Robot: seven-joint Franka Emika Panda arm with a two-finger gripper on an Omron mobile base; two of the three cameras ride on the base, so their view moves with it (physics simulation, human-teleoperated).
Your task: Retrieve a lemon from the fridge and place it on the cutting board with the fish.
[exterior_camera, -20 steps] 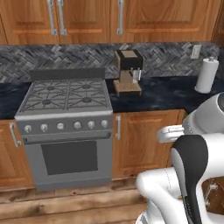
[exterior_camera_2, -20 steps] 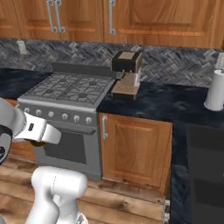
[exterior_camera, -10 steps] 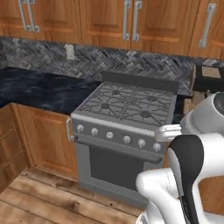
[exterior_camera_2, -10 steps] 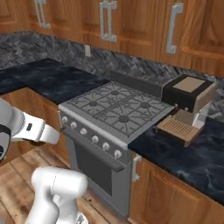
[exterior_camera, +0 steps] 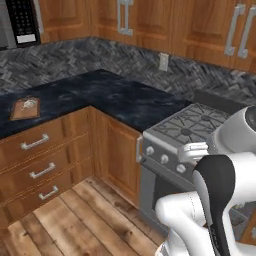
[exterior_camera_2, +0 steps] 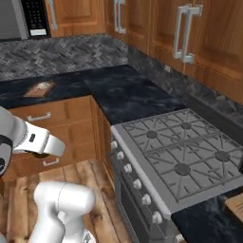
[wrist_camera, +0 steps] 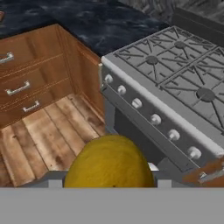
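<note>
Already the lemon (wrist_camera: 109, 162) sits at the end effector (wrist_camera: 109, 183), low in the hand view, and it looks held between the two fingers, although the finger tips themselves are hidden behind the fruit. Its skin is dark yellow, smooth and round.

I judge it to be light and rather firm, so it needs only a moderate squeeze. The danger is the shape: a round, smooth fruit can roll or slip out when the arm swings or the base turns. The best hold is across its widest middle, with the fingers on opposite sides, and this seems to be the case here.

The cutting board (exterior_camera: 26, 108) lies on the dark bench (exterior_camera: 115, 100) to the left, beyond the corner, well apart from the stove (exterior_camera_2: 180, 156). A pale thing rests on the board, probably the fish, but it is too small to tell. In the right base view the board (exterior_camera_2: 41, 88) is under the microwave (exterior_camera_2: 23, 19).

For release, the lemon should be low and touching the board, in a free place beside the fish, otherwise it may roll off over the edge.
</note>
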